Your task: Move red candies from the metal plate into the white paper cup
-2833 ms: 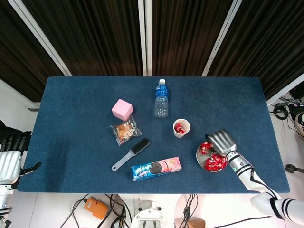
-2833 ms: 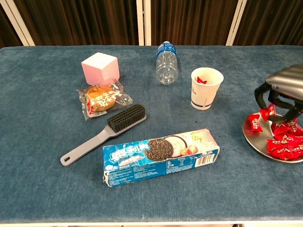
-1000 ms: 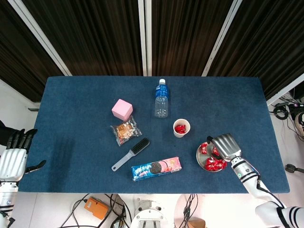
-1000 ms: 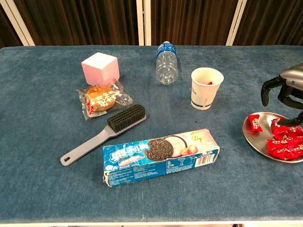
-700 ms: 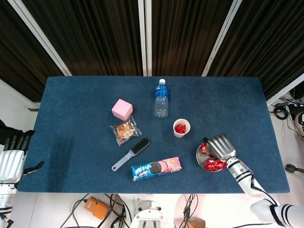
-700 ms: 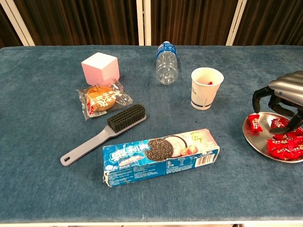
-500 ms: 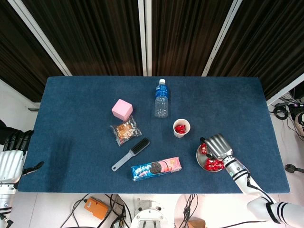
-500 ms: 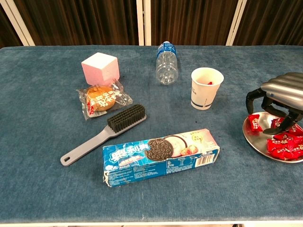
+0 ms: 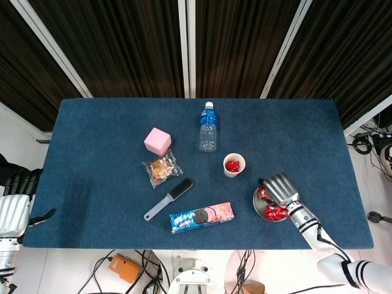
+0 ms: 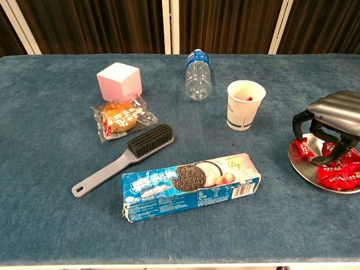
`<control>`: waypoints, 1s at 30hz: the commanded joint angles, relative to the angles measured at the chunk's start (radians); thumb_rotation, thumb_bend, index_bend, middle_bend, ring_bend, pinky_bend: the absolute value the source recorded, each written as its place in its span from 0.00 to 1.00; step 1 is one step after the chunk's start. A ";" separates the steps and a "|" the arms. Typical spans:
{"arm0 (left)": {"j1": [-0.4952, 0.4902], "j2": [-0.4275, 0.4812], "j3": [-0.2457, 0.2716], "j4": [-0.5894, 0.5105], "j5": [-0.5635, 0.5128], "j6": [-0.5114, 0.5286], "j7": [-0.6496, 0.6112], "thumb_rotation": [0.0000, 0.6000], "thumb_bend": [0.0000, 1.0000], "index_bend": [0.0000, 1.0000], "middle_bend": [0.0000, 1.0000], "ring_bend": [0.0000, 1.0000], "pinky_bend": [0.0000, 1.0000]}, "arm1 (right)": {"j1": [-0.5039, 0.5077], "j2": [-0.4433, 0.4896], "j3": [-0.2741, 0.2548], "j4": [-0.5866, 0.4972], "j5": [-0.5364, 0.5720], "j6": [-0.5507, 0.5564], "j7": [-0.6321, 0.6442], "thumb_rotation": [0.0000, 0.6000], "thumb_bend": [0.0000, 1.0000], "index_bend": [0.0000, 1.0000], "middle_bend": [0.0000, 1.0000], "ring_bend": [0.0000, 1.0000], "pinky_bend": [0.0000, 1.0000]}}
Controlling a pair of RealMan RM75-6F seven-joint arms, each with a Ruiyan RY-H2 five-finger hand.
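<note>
The metal plate (image 9: pixel 257 207) (image 10: pixel 304 169) sits near the table's front right with several red candies (image 9: pixel 276 213) (image 10: pixel 337 172) heaped on it. My right hand (image 9: pixel 280 188) (image 10: pixel 333 116) hovers low over the plate's left part. Its fingers arch downward and apart, and their tips reach a lone candy (image 10: pixel 304 147) and the heap. Nothing is plainly pinched. The white paper cup (image 9: pixel 233 165) (image 10: pixel 245 104) stands upright left of and behind the plate, with red candies (image 9: pixel 232 166) inside. My left hand (image 9: pixel 13 205) hangs off the table's left front corner, fingers spread, empty.
A water bottle (image 9: pixel 208 128) (image 10: pixel 198 76) lies behind the cup. A pink cube (image 10: pixel 118 80), a snack packet (image 10: pixel 120 119), a grey brush (image 10: pixel 124 158) and a blue cookie pack (image 10: pixel 191 185) occupy the middle and left.
My right hand dropped a candy into the cup, swung back over the plate and has lowered onto the candies. The left hand only shifted slightly.
</note>
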 commanded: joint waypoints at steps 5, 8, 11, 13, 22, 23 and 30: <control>0.000 -0.001 0.000 0.004 0.000 -0.001 -0.002 1.00 0.00 0.07 0.10 0.00 0.00 | 0.002 -0.010 0.004 0.010 0.005 -0.014 0.001 1.00 0.33 0.55 0.91 1.00 1.00; 0.001 -0.002 0.000 0.006 -0.001 0.000 -0.005 1.00 0.00 0.07 0.10 0.00 0.00 | 0.004 -0.013 0.007 0.014 0.007 -0.021 0.000 1.00 0.36 0.57 0.91 1.00 1.00; 0.002 -0.003 0.000 0.009 -0.002 -0.001 -0.007 1.00 0.00 0.07 0.10 0.00 0.00 | 0.005 -0.011 0.010 0.012 0.014 -0.027 -0.007 1.00 0.43 0.59 0.91 1.00 1.00; 0.002 -0.005 0.001 0.011 -0.003 -0.001 -0.008 1.00 0.00 0.07 0.10 0.00 0.00 | 0.004 -0.009 0.011 0.010 0.017 -0.028 -0.011 1.00 0.47 0.61 0.91 1.00 1.00; 0.001 -0.010 -0.001 0.019 -0.001 -0.001 -0.016 1.00 0.00 0.07 0.10 0.00 0.00 | -0.012 0.035 0.025 -0.053 -0.005 0.026 0.002 1.00 0.51 0.65 0.91 1.00 1.00; 0.001 -0.010 -0.001 0.020 0.000 -0.001 -0.016 1.00 0.00 0.07 0.10 0.00 0.00 | -0.014 0.048 0.033 -0.073 -0.008 0.037 0.013 1.00 0.51 0.65 0.91 1.00 1.00; -0.004 -0.008 -0.004 0.016 0.005 0.000 -0.013 1.00 0.00 0.07 0.10 0.00 0.00 | 0.044 0.126 0.153 -0.199 -0.005 0.060 0.081 1.00 0.51 0.64 0.91 1.00 1.00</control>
